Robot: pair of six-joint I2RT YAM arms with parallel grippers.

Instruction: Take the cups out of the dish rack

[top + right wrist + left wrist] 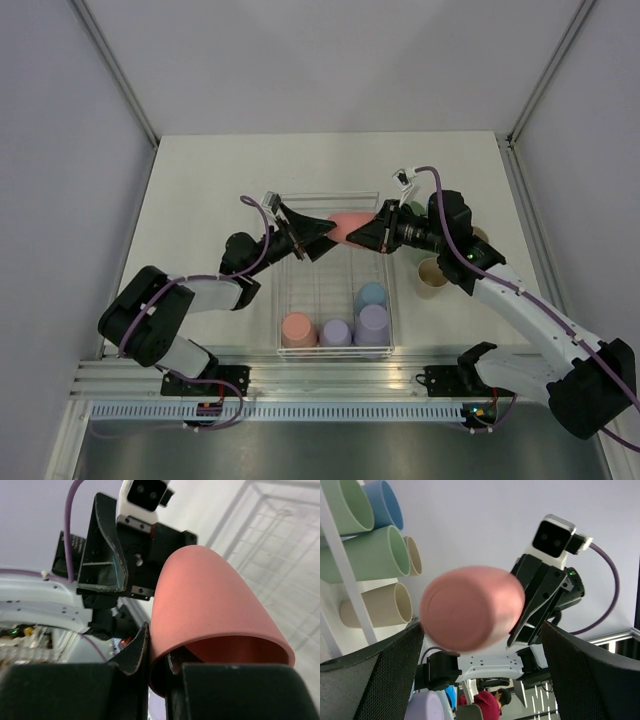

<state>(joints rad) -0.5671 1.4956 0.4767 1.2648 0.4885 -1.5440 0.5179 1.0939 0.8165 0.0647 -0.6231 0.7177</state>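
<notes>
Cup in grip: a salmon-pink cup (350, 226) lies on its side in the air over the far end of the rack, mid-bench, with its closed bottom towards your left wrist camera.
Right gripper (365, 236): clamped on that cup's rim, one finger inside the mouth and one against the outer wall.
Left gripper (322, 236): fingers spread wide on either side of the cup's bottom end; you cannot tell whether they touch it.
Rack (283, 300): a rectangular basket of thin white wire with a grid floor, running from mid-bench towards the near edge.
Left in the rack: a salmon cup (298, 328) at the near-left corner, a lavender cup (335, 332) beside it, a second lavender cup (372, 324) at the near-right corner, and a blue cup (371, 296) just behind that.
Beside the rack: towards the right edge, a beige cup (432, 277) stands mouth up and a green cup (415, 211) stands farther back.
In your way: the right arm (520, 305) crosses above those standing cups and hides part of the group.
Surfaces: matte, smooth, slightly tapered plastic cups; black, mesh-textured finger pads (375, 680); a plain off-white bench (210, 190).
</notes>
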